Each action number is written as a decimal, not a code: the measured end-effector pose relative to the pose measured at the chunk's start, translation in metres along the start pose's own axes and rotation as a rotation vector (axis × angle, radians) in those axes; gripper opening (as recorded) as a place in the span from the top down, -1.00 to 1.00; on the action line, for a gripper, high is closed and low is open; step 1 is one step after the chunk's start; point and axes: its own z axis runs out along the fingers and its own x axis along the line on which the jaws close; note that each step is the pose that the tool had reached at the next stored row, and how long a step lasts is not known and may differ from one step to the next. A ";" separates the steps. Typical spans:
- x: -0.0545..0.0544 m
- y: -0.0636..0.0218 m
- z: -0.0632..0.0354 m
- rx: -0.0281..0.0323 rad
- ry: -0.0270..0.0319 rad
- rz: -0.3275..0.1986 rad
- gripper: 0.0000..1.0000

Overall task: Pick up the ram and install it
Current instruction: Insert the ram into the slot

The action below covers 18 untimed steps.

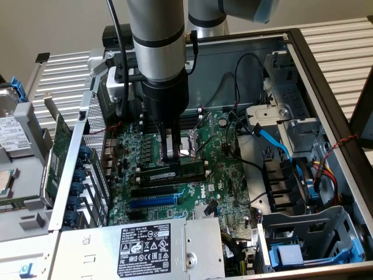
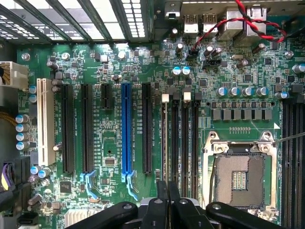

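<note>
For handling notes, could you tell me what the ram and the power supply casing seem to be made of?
The ram: apparently circuit board carrying matte black chips, with a white label.
The power supply casing: seemingly bare sheet metal, dull grey with a soft sheen and stamped holes.

Even, fairly bright light falls into the open computer case [image 1: 326,111] from above. The motherboard [image 2: 119,57] reads evenly lit and sharp in the wrist view. Glare whitens the vented panel [image 2: 109,19], and the arm [image 1: 157,41] throws soft shadow beneath itself.
</note>
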 end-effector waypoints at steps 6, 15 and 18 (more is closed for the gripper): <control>0.000 0.0004 0.0013 0.0016 -0.0002 0.000 0.76; 0.000 0.0013 0.0017 0.0006 -0.0004 -0.001 0.76; 0.000 0.0015 0.0017 0.0015 -0.0003 -0.001 0.61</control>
